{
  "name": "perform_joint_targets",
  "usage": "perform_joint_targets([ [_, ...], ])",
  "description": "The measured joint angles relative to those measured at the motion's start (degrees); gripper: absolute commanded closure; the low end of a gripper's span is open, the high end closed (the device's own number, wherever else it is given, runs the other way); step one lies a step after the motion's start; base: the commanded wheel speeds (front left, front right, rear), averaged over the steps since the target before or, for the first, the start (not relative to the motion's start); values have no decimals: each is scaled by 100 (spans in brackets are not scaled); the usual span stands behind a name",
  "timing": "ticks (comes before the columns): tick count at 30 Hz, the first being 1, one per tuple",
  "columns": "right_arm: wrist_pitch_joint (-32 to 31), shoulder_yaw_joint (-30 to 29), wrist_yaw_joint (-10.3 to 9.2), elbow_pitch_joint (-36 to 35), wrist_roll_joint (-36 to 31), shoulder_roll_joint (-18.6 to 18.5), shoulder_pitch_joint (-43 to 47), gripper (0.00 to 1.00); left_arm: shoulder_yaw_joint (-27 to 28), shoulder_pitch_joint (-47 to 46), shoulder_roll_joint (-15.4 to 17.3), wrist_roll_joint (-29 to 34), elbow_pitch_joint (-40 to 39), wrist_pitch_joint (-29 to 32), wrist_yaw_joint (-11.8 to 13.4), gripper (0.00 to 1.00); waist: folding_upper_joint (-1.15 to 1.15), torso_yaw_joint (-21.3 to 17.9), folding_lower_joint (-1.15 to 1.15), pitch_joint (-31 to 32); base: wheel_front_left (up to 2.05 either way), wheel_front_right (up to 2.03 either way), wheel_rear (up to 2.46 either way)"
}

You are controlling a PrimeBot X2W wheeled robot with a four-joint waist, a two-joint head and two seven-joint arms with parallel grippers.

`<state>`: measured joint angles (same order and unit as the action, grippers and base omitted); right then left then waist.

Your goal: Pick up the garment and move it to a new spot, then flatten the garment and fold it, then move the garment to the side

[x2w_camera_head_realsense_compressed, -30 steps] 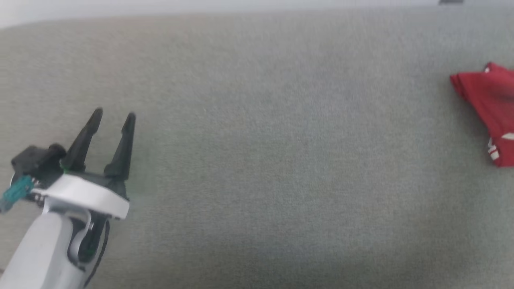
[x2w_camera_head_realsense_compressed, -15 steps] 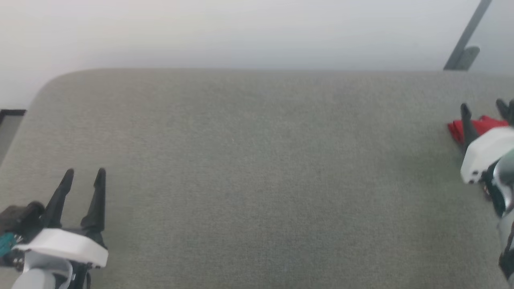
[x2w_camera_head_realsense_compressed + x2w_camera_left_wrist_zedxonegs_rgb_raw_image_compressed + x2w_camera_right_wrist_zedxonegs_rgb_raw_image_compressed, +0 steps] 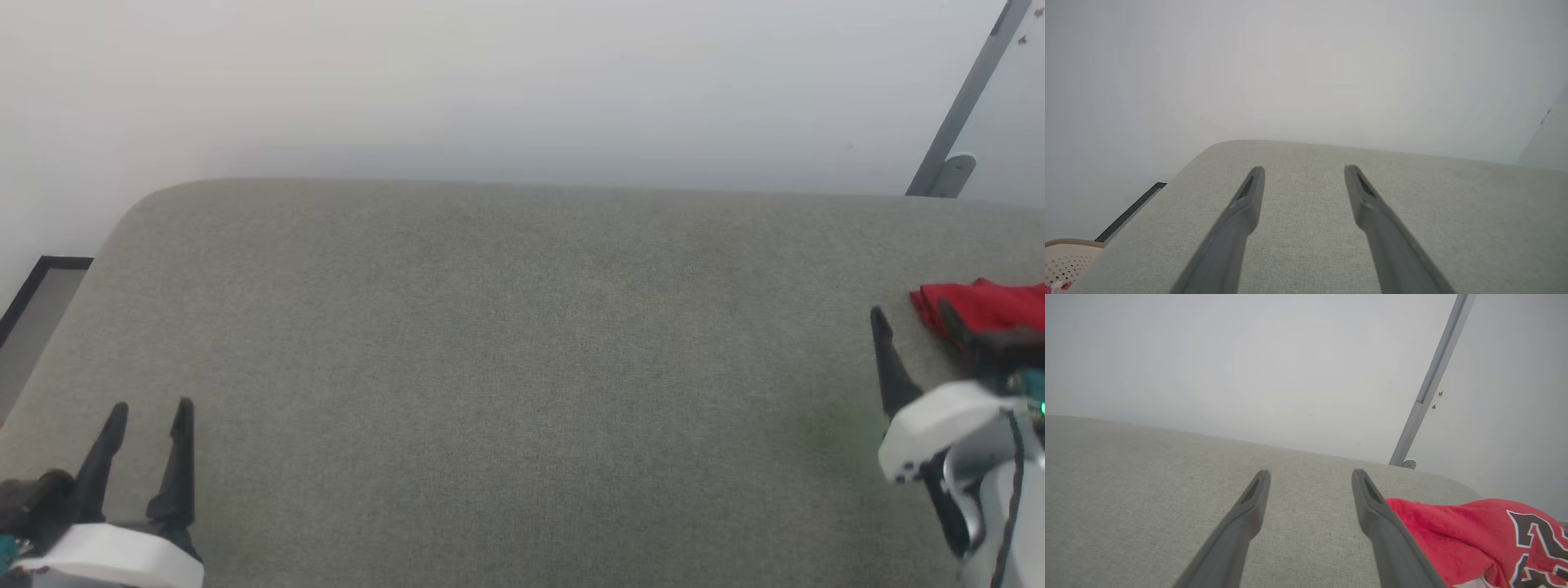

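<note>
Broadly, a grey fabric-covered surface (image 3: 506, 367) takes up most of the head view, its rounded far corner at about 10 o'clock. Behind it, a plain pale wall (image 3: 490, 82) runs across the 12 o'clock side.

The garment (image 3: 992, 304) lies on that surface at 3 o'clock in the head view, bunched into a low red heap and cut off by the picture's edge. In the right wrist view it sits at 4 o'clock (image 3: 1461, 535), with dark white-outlined lettering showing on the red cloth. There the right-hand finger partly overlaps its near edge, though I cannot tell whether the two touch.

The right gripper (image 3: 913, 312) is at 4 o'clock in the head view, a little blurred. Its wrist view (image 3: 1311, 471) shows the two fingers spread well apart, with only grey fabric between them. The left gripper (image 3: 153, 404) sits at 7 o'clock, well apart from the garment. Its fingers are likewise parted and hold nothing, as its own wrist view (image 3: 1304, 167) shows.

A slanted grey metal bar (image 3: 967, 98) leans against the wall at 2 o'clock. A pale perforated basket (image 3: 1065, 257) peeks in at 8 o'clock in the left wrist view. A dark strip (image 3: 33, 286) runs along the foot of the wall at 9 o'clock in the head view.
</note>
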<state>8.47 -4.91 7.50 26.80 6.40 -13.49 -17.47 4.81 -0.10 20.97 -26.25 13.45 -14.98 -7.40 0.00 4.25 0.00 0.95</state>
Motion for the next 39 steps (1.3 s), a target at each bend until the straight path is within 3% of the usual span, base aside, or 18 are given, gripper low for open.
perform_joint_targets([
  [17,442,-254,-1,-867,-62,657,1302,0,-275,333,198,-253,-65,0,0,0,0,-188,0,54,0,0,0],
  [39,404,-129,-1,-1084,10,835,1553,0,-352,402,222,-457,76,0,0,0,0,-368,0,56,0,0,0],
])
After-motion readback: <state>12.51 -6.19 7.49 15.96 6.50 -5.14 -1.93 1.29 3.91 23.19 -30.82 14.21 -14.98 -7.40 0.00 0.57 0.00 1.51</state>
